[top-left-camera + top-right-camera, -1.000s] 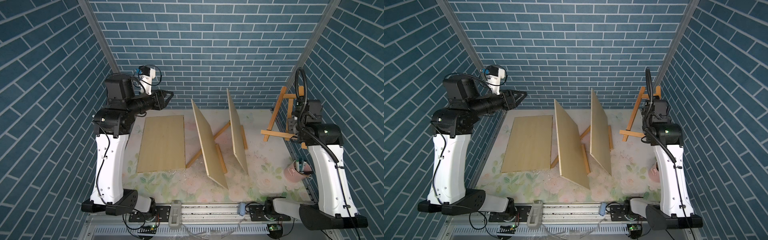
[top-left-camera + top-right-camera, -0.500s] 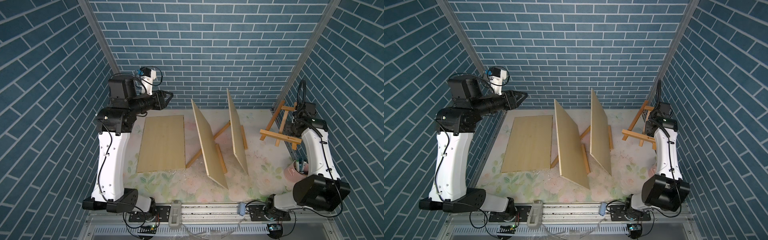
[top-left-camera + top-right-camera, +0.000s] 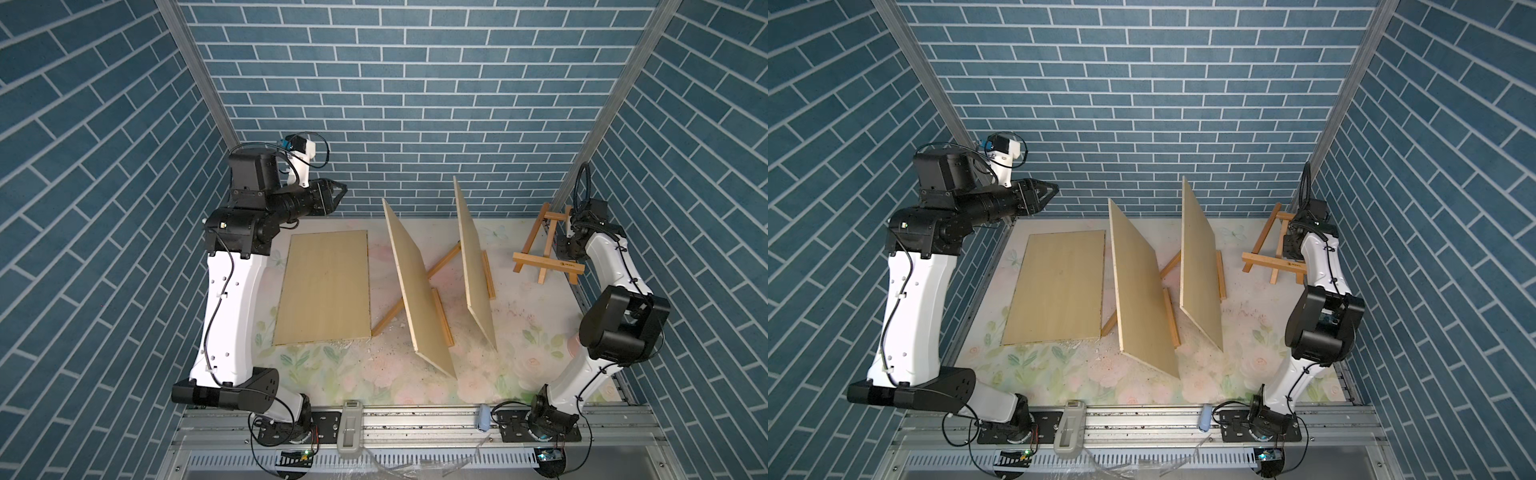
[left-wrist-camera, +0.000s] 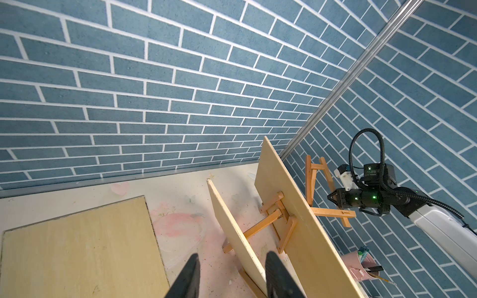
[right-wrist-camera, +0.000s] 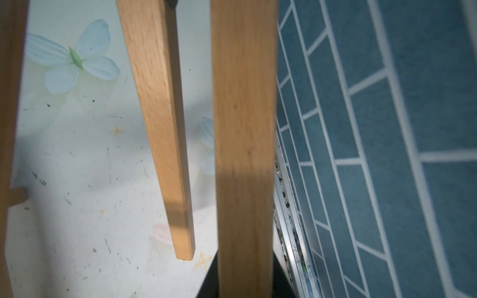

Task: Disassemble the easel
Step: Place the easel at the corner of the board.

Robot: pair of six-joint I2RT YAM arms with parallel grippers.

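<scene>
A small wooden easel [image 3: 540, 249] [image 3: 1273, 259] sits low at the table's back right corner, tilted. My right gripper [image 3: 562, 240] [image 3: 1289, 246] is shut on one of its legs. In the right wrist view that leg [image 5: 244, 154] runs straight between the jaws of my right gripper [image 5: 244, 273], with a second leg [image 5: 160, 129] beside it. Whether the easel touches the table I cannot tell. My left gripper [image 3: 338, 193] [image 3: 1050, 189] [image 4: 232, 258] hangs high at the back left, open and empty. The left wrist view shows the easel [image 4: 313, 178] and the right gripper [image 4: 331, 197] from afar.
Two boards [image 3: 415, 286] [image 3: 473, 266] stand tilted on other wooden easels mid-table. A third board [image 3: 326, 286] lies flat on the left. A pink cup with brushes [image 4: 364, 265] stands by the right wall, under the right arm. Brick walls close in three sides.
The right arm has folded down and forward, bringing the held easel lower toward the table at the back right. The left arm has hardly moved.
</scene>
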